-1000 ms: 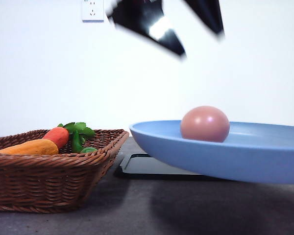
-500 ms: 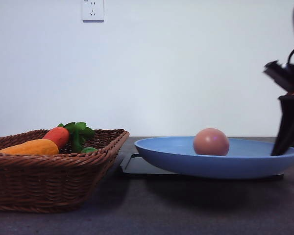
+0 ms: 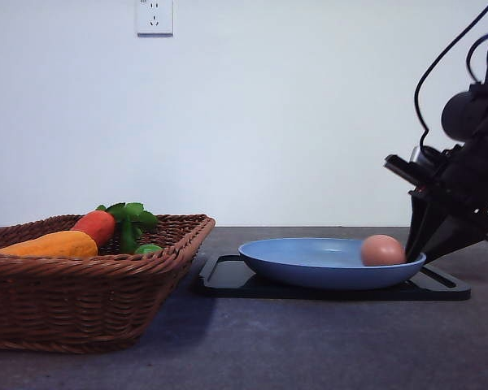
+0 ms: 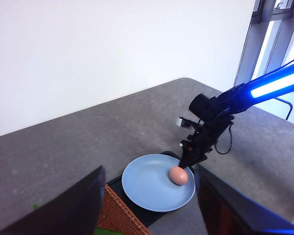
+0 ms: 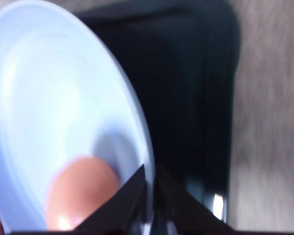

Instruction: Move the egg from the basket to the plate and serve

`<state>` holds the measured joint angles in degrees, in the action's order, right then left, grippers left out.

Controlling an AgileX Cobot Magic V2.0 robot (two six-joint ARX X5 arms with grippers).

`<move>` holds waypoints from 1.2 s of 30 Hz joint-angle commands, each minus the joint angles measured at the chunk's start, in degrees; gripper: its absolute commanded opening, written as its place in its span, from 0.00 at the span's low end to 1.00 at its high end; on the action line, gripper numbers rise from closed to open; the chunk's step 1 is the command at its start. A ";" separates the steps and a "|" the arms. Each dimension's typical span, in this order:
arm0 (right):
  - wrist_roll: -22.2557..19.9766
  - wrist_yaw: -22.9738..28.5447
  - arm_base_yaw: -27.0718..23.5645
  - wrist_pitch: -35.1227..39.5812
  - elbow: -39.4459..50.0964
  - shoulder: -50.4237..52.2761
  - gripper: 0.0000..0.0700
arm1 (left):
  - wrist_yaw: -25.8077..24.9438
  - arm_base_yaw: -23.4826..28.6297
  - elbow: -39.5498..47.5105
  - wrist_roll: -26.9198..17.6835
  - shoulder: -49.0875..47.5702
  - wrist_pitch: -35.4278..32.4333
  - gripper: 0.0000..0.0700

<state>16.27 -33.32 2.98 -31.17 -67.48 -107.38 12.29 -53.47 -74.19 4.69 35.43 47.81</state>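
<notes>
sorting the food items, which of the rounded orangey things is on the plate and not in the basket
The egg, pinkish-brown, lies on the blue plate by the right gripper. The orange vegetable and carrot lie in the wicker basket.

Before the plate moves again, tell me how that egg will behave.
The egg is smooth and oval, so it will probably roll if the plate tilts. It already lies against the rim beside the right end effector; the low rim may not stop it.

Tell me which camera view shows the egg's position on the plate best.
The left wrist view: it looks down on the whole plate, with the egg near the rim beside the right gripper. The front view shows the egg side-on, low behind the rim. The right wrist view shows it close but blurred.
</notes>
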 commanded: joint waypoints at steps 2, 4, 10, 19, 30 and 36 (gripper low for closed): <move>-0.66 0.75 0.20 1.17 -1.23 -1.99 0.00 | 0.39 -0.48 -1.18 0.57 0.16 -0.18 0.54; -0.67 0.82 0.18 1.62 -1.23 -2.06 0.01 | 0.39 -0.48 -1.18 0.57 0.28 0.57 0.54; -0.70 0.77 0.17 2.92 -1.65 -2.00 0.26 | 0.42 -0.48 -1.18 0.52 1.49 1.19 0.54; -1.03 0.48 -1.10 1.42 -2.93 2.81 0.26 | 1.92 -0.48 -1.18 -0.45 5.21 0.58 0.53; -6.93 9.13 2.20 -12.36 -2.61 21.21 0.00 | 14.65 -0.36 -1.18 -3.75 15.73 0.72 0.00; -9.20 22.75 9.83 -17.48 -2.05 31.49 0.00 | 15.15 3.34 -0.25 -4.16 20.72 1.95 0.00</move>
<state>8.42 -12.31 11.75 -48.76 -69.23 -76.21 26.91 -50.25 -73.98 1.19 55.85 50.02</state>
